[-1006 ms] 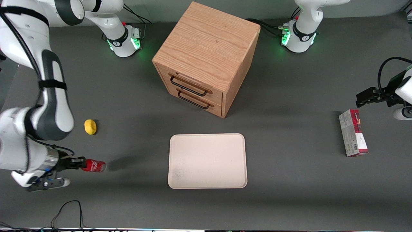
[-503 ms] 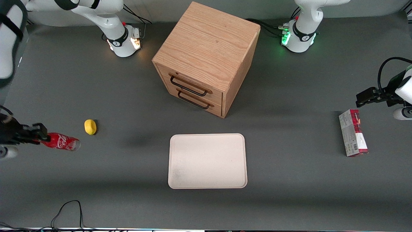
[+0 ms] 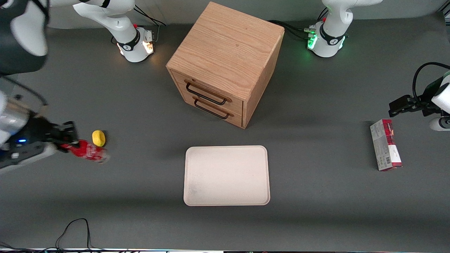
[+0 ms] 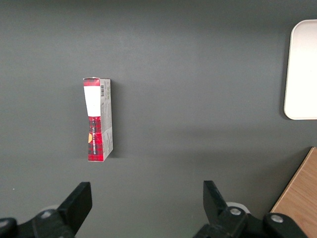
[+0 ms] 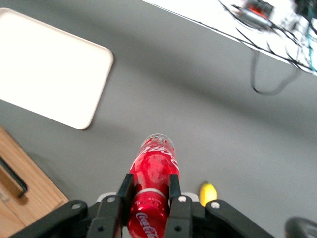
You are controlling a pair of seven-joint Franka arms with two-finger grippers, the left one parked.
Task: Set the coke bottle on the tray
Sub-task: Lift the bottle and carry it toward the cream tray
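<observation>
The coke bottle (image 3: pixel 88 151) (image 5: pixel 153 183) is red with white script and hangs lifted above the table, roughly upright. My right gripper (image 3: pixel 66 142) (image 5: pixel 149 191) is shut on its neck end, one finger on each side, at the working arm's end of the table. The cream-white tray (image 3: pixel 226 175) (image 5: pixel 47 67) lies flat and bare near the table's middle, nearer the front camera than the cabinet, well apart from the bottle. The bottle's clear base points down.
A yellow lemon-like object (image 3: pixel 98 138) (image 5: pixel 208 192) lies on the table just beside the held bottle. A wooden two-drawer cabinet (image 3: pixel 225 63) stands farther back. A red-and-grey carton (image 3: pixel 385 149) (image 4: pixel 98 120) lies toward the parked arm's end. A black cable (image 3: pixel 75 228) loops near the front edge.
The right arm has lifted the bottle off the table and carried it away from the front camera, ending close beside the yellow object. The grip on it stays shut.
</observation>
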